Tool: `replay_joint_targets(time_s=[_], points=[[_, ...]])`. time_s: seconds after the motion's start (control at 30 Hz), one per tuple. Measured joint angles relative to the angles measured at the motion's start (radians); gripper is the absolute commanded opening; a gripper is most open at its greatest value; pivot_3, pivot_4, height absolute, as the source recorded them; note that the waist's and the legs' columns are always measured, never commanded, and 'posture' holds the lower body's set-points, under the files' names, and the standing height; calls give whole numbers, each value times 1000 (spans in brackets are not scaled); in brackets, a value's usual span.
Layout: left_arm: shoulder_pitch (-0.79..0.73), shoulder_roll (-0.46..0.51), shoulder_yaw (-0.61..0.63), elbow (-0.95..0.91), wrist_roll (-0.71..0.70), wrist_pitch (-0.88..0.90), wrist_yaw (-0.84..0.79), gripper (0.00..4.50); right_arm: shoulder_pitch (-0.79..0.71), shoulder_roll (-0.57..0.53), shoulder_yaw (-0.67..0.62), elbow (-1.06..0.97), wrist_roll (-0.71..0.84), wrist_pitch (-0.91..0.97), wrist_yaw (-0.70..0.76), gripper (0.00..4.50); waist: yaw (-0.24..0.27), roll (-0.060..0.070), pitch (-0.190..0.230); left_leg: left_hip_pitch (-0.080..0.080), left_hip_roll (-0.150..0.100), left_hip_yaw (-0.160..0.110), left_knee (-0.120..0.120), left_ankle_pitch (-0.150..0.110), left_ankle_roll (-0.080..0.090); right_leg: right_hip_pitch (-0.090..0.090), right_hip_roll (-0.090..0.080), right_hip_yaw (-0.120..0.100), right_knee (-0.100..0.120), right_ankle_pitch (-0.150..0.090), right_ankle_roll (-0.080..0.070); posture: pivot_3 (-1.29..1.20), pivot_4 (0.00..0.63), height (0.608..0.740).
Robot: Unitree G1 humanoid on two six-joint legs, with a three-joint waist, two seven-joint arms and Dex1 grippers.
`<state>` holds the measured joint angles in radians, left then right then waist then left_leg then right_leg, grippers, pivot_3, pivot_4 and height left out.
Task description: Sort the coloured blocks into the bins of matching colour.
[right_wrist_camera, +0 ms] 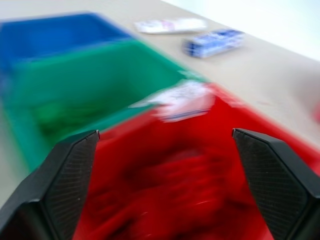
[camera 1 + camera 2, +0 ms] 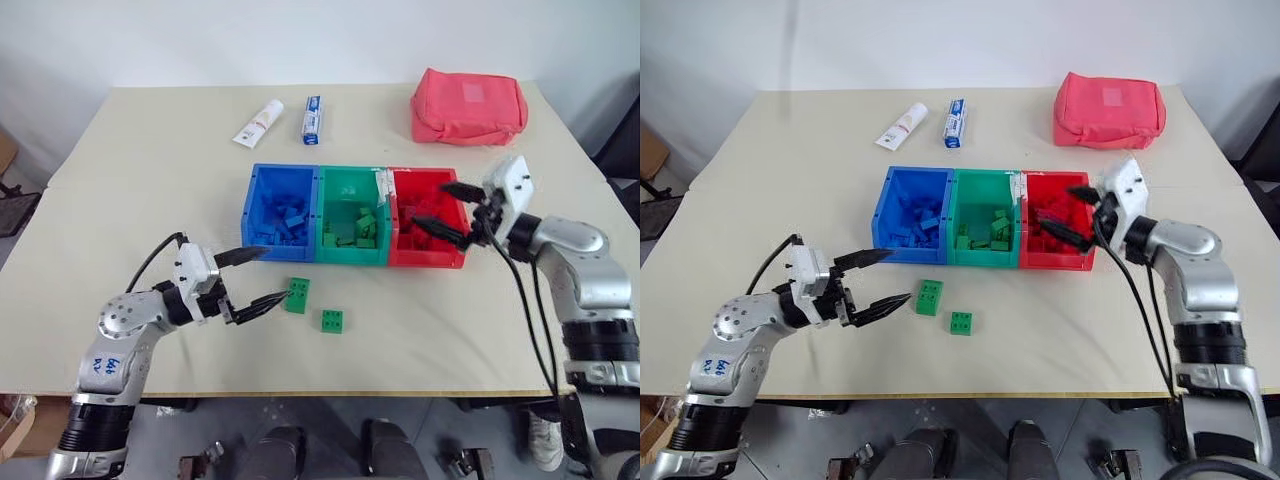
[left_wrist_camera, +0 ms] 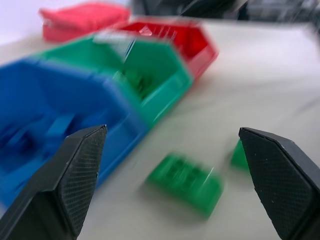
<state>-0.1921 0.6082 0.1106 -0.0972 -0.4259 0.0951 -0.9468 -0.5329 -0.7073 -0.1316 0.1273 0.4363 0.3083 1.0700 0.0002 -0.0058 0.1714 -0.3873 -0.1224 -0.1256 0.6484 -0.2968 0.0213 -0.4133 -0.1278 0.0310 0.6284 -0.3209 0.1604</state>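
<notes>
Green blocks [image 2: 297, 295] lie untouched — left pincer [image 2: 264, 277] wide, right pincer [image 2: 449, 208] wide, both empty.

— What colours are the bins [image 2: 352, 228]?

— Blue, green and red in a row, each holding blocks of its own colour. Two green blocks [image 2: 297, 295] lie on the cream desk [image 2: 150, 170].

— And further back?

— A pink-red pouch [image 2: 468, 105], a white tube [image 2: 259, 123] with red print, a blue-and-white box [image 2: 312, 119].

— The pincers?

— Black fingers [image 2: 243, 255] on silver arms, both.
</notes>
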Motion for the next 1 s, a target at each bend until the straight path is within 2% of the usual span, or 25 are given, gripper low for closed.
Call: replay_joint_targets(time_s=[0.07,0.2,0.37,0.43,0.53,0.63,0.77,1.0], points=[[1,34,11,31,1,-21,-36,4500,92,-67,-10,-76,27,-15,93,4482,0,0,0,0,0,0,1,0,0,1,0,0,0,0,0,0,150,740],[-4,109,21,134,29,-98,-127,4500,244,-114,-40,-163,56,-81,211,4482,-3,0,0,1,1,1,1,0,0,1,-1,1,0,0,0,0,150,740],[-58,186,12,279,82,-205,-246,4500,387,-167,-53,-304,116,-46,277,4482,0,0,0,1,1,1,1,0,0,1,-2,1,0,0,0,0,150,740],[-73,200,-17,272,82,-197,-293,4500,393,-169,-53,-336,125,-44,279,4482,0,0,0,1,1,1,1,0,0,1,-2,0,0,0,0,0,150,740],[-90,200,-97,159,62,-82,-344,4500,426,-169,-64,-355,125,-49,272,4482,3,0,0,0,1,0,1,0,0,1,-2,0,0,0,0,0,150,740],[-130,180,-183,24,54,23,-349,4500,480,-169,-70,-363,118,-75,273,4482,14,0,0,0,1,0,1,-1,1,1,-2,0,0,0,0,0,150,740],[-183,113,-287,-58,113,104,-284,4500,524,-164,-73,-379,112,-96,260,4482,20,0,0,1,1,2,2,0,1,2,0,1,0,0,0,0,150,740],[-301,-73,-516,-40,366,228,-69,4500,608,-140,-69,-439,91,-120,200,4482,27,-1,1,0,-1,2,3,0,1,2,3,2,0,1,2,0,150,740]])
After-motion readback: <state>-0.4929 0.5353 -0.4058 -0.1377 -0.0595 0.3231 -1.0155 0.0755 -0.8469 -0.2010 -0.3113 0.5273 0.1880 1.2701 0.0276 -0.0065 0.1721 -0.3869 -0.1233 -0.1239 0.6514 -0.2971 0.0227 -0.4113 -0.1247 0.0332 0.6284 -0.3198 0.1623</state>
